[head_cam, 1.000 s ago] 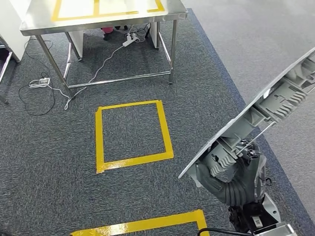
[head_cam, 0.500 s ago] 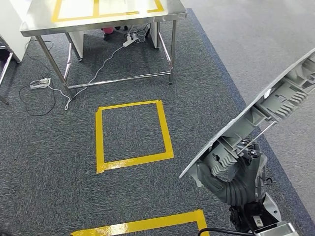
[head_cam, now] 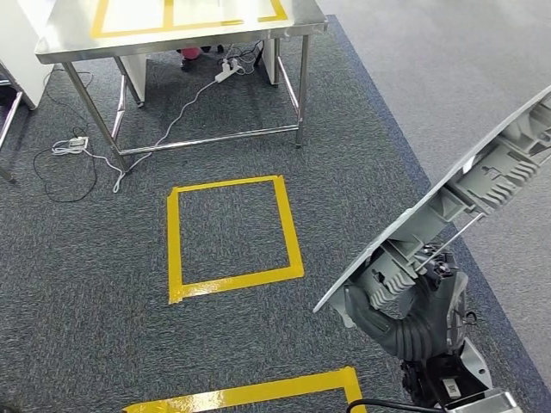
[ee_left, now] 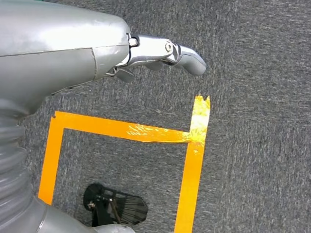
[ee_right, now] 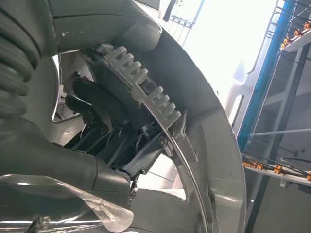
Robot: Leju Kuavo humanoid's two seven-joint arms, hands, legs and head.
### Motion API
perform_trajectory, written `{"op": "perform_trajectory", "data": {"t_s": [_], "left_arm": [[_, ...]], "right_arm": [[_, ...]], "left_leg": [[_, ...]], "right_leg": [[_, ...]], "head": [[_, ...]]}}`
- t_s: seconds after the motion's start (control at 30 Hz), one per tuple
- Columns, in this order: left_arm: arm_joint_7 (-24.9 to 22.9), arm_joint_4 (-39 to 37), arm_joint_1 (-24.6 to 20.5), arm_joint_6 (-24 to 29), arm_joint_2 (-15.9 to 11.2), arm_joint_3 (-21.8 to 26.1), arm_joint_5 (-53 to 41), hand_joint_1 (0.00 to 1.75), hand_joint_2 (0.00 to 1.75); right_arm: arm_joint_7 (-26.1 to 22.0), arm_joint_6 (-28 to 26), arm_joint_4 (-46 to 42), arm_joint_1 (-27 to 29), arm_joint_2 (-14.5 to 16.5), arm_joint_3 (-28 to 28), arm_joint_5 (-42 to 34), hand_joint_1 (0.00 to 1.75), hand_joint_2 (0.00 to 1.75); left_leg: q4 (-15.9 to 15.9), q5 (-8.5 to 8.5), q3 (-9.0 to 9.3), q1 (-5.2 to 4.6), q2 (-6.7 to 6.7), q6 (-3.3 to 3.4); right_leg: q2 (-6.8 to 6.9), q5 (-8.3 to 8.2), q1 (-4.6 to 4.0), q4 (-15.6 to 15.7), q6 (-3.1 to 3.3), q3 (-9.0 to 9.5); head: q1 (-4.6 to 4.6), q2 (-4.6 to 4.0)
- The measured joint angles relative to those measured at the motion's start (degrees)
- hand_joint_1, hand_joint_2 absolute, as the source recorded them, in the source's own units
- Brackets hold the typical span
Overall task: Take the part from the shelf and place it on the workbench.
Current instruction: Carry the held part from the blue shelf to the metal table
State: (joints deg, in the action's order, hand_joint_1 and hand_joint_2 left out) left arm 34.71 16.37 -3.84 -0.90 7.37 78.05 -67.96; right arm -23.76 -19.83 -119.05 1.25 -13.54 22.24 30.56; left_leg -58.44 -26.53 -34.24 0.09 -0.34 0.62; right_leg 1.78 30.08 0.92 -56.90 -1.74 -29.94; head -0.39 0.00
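Ribbed grey plastic part (head_cam: pixel 455 194) in right hand (head_cam: pixel 416 301); steel workbench (head_cam: pixel 188 34)

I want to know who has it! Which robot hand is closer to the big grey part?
Right. The right hand grips the grey part; the left hand hangs over the carpet, apart.

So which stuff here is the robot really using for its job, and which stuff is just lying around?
For the job:
- the grey plastic part, gripped from underneath by the right hand
- the steel workbench ahead, marked with yellow tape

Just lying about:
- the yellow tape square on the carpet
- the white cable and power strip under the workbench
- the left hand, holding nothing
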Motion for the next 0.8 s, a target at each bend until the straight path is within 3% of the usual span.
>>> {"op": "perform_trajectory", "data": {"t_s": [0.5, 0.67, 0.8], "left_arm": [[0.00, 0.00, 0.08, -0.15, 0.00, 0.00, 0.11, 0.00, 1.75], [0.00, 0.00, 0.16, -0.16, -0.07, 0.00, 0.13, 0.00, 1.75], [0.00, 0.00, 0.22, -0.26, -0.19, 0.00, 0.17, 0.00, 1.75]], "right_arm": [[-0.23, -0.04, 0.00, 0.07, -0.01, -0.02, 0.15, 1.75, 1.75], [-0.24, -0.04, 0.00, 0.08, 0.01, -0.02, 0.15, 1.75, 1.75], [-0.26, -0.04, 0.00, 0.06, 0.01, -0.02, 0.15, 1.75, 1.75]], "left_leg": [[0.00, 0.00, 0.00, 0.00, 0.00, 0.00], [-0.28, -0.22, -0.02, -0.21, 0.00, 0.33], [-0.48, -0.52, -0.05, -0.49, -0.02, 0.95]], "right_leg": [[0.00, 0.00, 0.00, 0.00, 0.00, 0.00], [0.01, -0.02, 0.24, 0.09, -0.23, 0.06], [0.04, 0.04, 0.50, 0.24, -0.86, 0.24]], "head": [[0.00, 0.00], [-0.03, 0.00], [-0.03, 0.00]]}}
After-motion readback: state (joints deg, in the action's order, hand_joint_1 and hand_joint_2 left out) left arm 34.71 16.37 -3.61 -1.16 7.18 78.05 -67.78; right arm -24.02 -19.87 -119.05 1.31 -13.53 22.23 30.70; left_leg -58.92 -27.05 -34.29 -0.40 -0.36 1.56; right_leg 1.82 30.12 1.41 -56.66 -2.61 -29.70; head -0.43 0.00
